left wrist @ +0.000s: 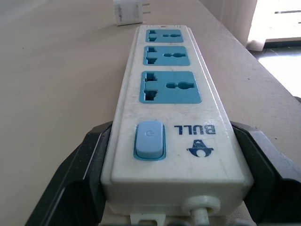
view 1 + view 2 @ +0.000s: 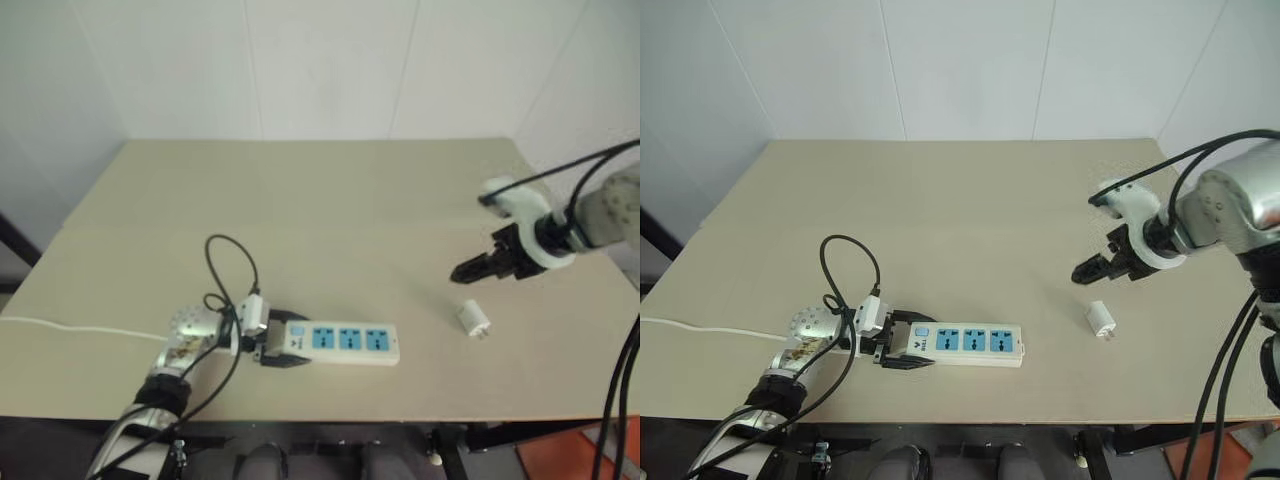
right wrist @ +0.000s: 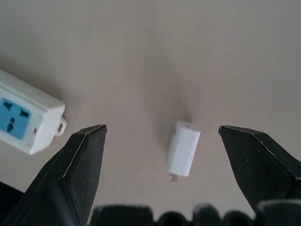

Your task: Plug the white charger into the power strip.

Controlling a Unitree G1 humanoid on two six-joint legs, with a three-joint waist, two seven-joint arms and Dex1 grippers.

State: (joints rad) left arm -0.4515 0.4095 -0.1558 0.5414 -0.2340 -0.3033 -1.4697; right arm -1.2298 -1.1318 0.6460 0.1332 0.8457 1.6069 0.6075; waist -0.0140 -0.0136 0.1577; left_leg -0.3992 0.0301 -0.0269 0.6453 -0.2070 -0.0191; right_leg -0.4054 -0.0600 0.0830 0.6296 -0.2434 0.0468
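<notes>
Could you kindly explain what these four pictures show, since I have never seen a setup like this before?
A two-armed robot stands at a beige table. Two pictures come from cameras in its head, two from cameras on its wrists. The left gripper has its black fingers on either side of the switch end of the power strip, a white bar with three blue sockets. The right gripper hangs open above the white charger, which lies on its side on the table, apart from the strip. Nothing is plugged in yet.

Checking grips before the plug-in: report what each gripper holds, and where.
Left gripper straddles the power strip at its switch end. Right gripper holds nothing, open above the white charger.
</notes>
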